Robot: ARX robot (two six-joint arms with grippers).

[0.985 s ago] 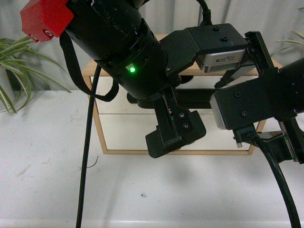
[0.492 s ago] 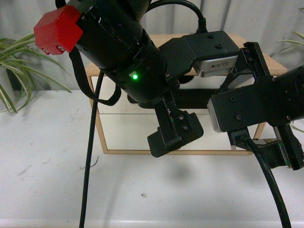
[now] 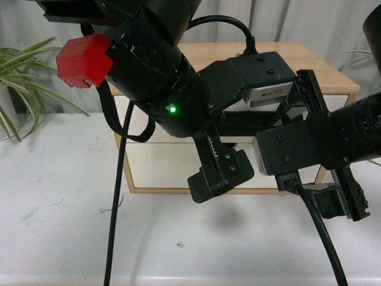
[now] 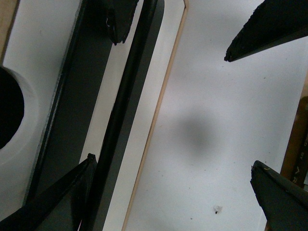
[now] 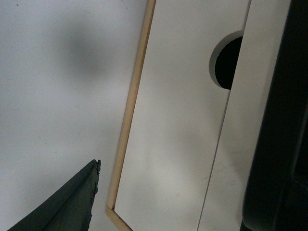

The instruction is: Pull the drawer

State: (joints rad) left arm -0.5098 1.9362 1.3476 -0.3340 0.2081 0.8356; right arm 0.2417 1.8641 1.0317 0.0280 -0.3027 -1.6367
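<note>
Drawer is located at frame centre of the front view, behind both arms. Left gripper is held spread wide beside the black bar handle; the state of the right gripper cannot be told

Bright, even light (soft shadows)

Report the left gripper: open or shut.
Open: on the left gripper the fingers stand wide apart, the black bar handle just inside one, unclamped.
</note>
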